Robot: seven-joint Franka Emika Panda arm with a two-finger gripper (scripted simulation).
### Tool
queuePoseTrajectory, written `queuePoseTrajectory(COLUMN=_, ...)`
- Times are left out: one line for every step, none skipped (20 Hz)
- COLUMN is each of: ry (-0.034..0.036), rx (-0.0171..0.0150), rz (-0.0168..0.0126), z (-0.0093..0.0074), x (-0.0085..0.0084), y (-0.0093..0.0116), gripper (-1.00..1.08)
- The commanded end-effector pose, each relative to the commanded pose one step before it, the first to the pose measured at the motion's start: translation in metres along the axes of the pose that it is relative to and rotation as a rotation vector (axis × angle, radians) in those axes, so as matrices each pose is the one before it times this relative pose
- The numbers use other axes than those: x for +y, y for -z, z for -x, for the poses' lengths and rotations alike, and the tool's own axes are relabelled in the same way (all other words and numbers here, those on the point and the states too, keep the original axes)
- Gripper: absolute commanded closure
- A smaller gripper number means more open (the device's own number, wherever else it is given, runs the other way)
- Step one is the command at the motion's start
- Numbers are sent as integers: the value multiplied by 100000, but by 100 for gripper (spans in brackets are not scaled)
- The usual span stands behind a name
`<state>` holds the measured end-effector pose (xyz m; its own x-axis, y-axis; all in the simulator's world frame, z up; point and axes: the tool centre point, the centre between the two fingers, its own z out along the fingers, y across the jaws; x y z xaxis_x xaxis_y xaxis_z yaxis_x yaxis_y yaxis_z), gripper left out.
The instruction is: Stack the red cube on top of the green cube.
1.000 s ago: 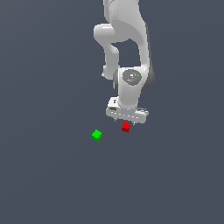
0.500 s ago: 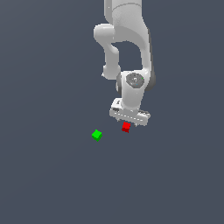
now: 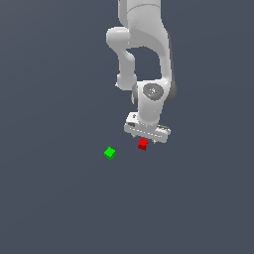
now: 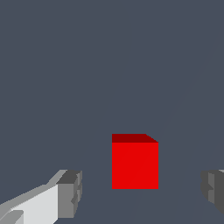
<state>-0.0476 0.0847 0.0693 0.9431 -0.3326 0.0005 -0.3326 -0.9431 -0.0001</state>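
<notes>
Red cube: the red cube (image 4: 134, 165) is seen resting on the tabletop (image 3: 59, 198), directly under the end effector (image 3: 147, 141); in the wrist view it is framed between the two finger pads, nearer the pale one than the dark one, and touched by neither.
End effector: the fingers (image 4: 70, 192) are held apart, with clear gaps on both sides of the cube; nothing is gripped.
Green cube: the green cube (image 3: 110, 153) is found near the red one, toward the exterior view's left and slightly lower in that view, apart from it and with nothing resting on it.
Step in hand: judged to be the descent and grasp of the red cube; the stacking is not yet begun.
How it is best done: the cube should be centred between the pads before closing, since it sits off-centre; the pads should be lowered to the cube's mid-height and closed squarely on opposite flat faces.
Risk: a one-sided first contact could push or rotate the cube.
</notes>
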Motion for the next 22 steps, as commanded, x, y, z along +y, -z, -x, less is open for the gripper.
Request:
queuePoseTrajectory(ry=14, rx=-39, rz=20, z=18, x=10, y=-260, gripper=-92)
queuePoseTrajectory(ry=0, rx=0, rz=0, z=3, x=7, y=-228, gripper=-92)
queuePoseTrajectory(ry=0, rx=0, rz=0, z=5, x=10, y=-292, gripper=-92)
queuePoseTrajectory(ry=0, rx=0, rz=0, z=7, x=12, y=-356, gripper=-92)
queuePoseTrajectory(ry=0, rx=0, rz=0, z=9, x=15, y=-418, gripper=-92)
queuePoseTrajectory(ry=48, rx=-4, rz=-4, z=23, x=-7, y=-480, gripper=-92)
queuePoseTrajectory(ry=0, rx=0, rz=0, z=11, x=19, y=-538, gripper=-92)
queuePoseTrajectory(ry=0, rx=0, rz=0, z=9, x=17, y=-529, gripper=-92)
queuePoseTrajectory(ry=0, rx=0, rz=0, z=3, x=13, y=-459, gripper=-92)
queuePoseTrajectory(ry=69, rx=-6, rz=-4, z=15, x=-27, y=-391, gripper=-92)
queuePoseTrajectory(ry=0, rx=0, rz=0, z=-10, x=3, y=-321, gripper=-92)
queuePoseTrajectory(ry=0, rx=0, rz=0, z=-17, x=-2, y=-253, gripper=-92)
queuePoseTrajectory(ry=0, rx=0, rz=0, z=-22, x=-6, y=-188, gripper=-92)
queuePoseTrajectory(ry=0, rx=0, rz=0, z=-23, x=-9, y=-127, gripper=-92)
queuePoseTrajectory(ry=0, rx=0, rz=0, z=-19, x=-8, y=-72, gripper=-92)
queuePoseTrajectory(ry=0, rx=0, rz=0, z=-7, x=-3, y=-23, gripper=-92)
queuePoseTrajectory(ry=0, rx=0, rz=0, z=0, x=0, y=0, gripper=108)
queuePoseTrajectory(ry=0, rx=0, rz=0, z=0, x=0, y=0, gripper=108)
queuePoseTrajectory(ry=0, rx=0, rz=0, z=0, x=0, y=0, gripper=108)
queuePoseTrajectory(ry=0, rx=0, rz=0, z=0, x=0, y=0, gripper=108)
queuePoseTrajectory(ry=0, rx=0, rz=0, z=0, x=0, y=0, gripper=108)
queuePoseTrajectory(ry=0, rx=0, rz=0, z=0, x=0, y=0, gripper=108)
